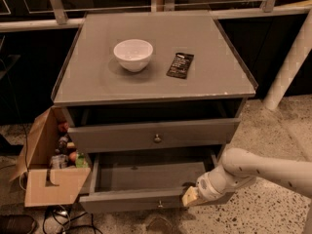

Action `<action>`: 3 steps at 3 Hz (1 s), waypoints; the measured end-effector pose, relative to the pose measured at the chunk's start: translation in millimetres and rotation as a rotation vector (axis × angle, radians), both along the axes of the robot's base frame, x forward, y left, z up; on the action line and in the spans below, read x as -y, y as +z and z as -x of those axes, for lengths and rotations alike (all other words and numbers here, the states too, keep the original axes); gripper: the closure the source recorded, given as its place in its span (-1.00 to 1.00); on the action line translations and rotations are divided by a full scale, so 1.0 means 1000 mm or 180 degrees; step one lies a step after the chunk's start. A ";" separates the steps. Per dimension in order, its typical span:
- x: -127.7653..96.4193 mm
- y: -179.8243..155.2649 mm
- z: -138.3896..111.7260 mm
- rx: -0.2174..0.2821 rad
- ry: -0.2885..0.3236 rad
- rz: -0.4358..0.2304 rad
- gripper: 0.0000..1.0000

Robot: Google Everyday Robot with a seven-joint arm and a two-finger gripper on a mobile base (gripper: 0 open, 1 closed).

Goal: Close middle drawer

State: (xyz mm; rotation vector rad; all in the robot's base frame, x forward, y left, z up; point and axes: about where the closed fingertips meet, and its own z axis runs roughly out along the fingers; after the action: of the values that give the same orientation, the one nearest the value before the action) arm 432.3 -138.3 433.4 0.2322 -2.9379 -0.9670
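The middle drawer (146, 177) of the grey cabinet is pulled far out, and its plain grey floor is bare. Its front panel (131, 200) carries a small brass knob (159, 204) at the centre. My gripper (190, 196), on a white arm coming in from the right, rests against the right end of that front panel. The drawer above (156, 134) is pulled out only slightly and has its own brass knob.
A white bowl (133, 54) and a dark packet (180, 65) lie on the cabinet top (97, 82). An open cardboard box (51, 179) with bottles and cans stands against the cabinet's left side. A white post (290, 62) rises at the right, and cables lie on the floor at bottom left.
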 end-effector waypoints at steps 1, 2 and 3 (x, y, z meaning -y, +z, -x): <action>0.000 0.000 0.000 -0.0001 -0.0001 0.0000 1.00; 0.023 -0.003 0.011 -0.0106 -0.0145 -0.0009 1.00; 0.058 -0.006 0.031 -0.0190 -0.0424 0.0028 1.00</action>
State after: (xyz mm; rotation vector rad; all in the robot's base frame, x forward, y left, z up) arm 401.1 -196.4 427.3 0.0072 -2.9336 -0.9581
